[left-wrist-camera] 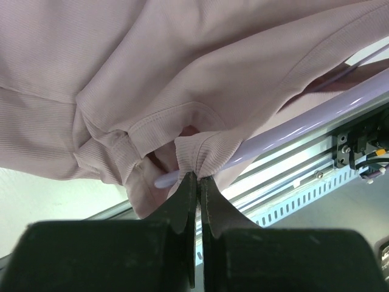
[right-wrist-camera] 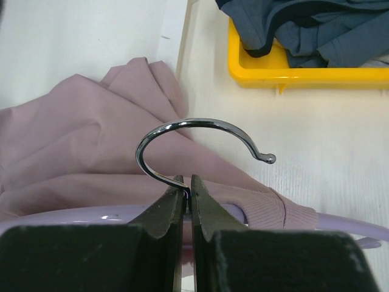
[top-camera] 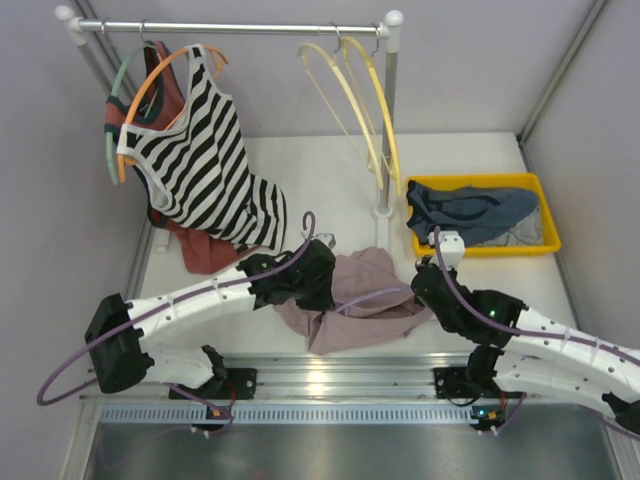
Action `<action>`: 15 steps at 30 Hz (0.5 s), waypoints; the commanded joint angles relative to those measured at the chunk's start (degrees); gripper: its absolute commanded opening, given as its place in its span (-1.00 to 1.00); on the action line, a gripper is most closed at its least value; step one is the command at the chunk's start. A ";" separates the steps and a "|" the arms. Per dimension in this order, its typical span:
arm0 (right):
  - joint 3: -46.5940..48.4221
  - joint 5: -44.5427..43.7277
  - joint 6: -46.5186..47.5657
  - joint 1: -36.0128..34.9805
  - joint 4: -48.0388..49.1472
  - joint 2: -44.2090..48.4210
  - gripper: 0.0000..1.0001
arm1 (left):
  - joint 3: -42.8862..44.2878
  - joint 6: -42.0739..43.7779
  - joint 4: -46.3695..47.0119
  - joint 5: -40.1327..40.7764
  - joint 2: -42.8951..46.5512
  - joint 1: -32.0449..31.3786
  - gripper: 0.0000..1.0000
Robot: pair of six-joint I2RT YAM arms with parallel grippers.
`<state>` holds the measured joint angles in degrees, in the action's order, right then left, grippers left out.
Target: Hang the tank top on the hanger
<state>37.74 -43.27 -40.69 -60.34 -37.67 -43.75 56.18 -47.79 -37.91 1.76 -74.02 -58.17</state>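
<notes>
One tank top (top-camera: 352,296) lay bunched on the worktop (top-camera: 330,185) between both arms, partly draped over the hanger (left-wrist-camera: 316,112); apparently only one of its straps was yet seated on the hanger's shoulders. The left hand (left-wrist-camera: 199,182) was pinched shut on a hem fold, shown only in its wrist view. The right hand (right-wrist-camera: 187,185) was clamped on the hanger's metal hook (right-wrist-camera: 194,126), which the overhead view hid.

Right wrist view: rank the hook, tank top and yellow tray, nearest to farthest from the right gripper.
1. Hook: clamped in the right gripper.
2. Tank top: just behind, left.
3. Yellow tray: farthest, upper right.
</notes>
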 commanded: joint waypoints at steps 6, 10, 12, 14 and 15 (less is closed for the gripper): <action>6.65 -0.85 -3.43 -1.19 2.60 -3.01 -1.00 | 7.88 1.21 -3.31 2.11 -2.18 -0.54 -1.00; 8.49 -0.77 -4.40 -1.97 3.83 -4.41 -1.00 | 11.57 0.77 -4.19 3.60 -2.71 -0.54 -1.00; 9.37 -0.94 -4.40 -2.42 4.10 -5.12 -1.00 | 12.80 0.77 -4.54 3.69 -2.97 -0.54 -1.00; 10.95 -1.21 -4.31 -3.03 4.44 -6.52 -1.00 | 14.47 0.77 -4.98 4.04 -3.32 -0.54 -1.00; 11.39 -1.38 -4.31 -3.21 4.71 -6.96 -1.00 | 14.83 0.77 -5.59 4.30 -3.33 -0.54 -1.00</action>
<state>44.49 -43.07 -43.64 -62.08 -37.32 -49.78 67.44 -46.98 -42.17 4.62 -76.79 -58.43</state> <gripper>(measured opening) 0.031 0.028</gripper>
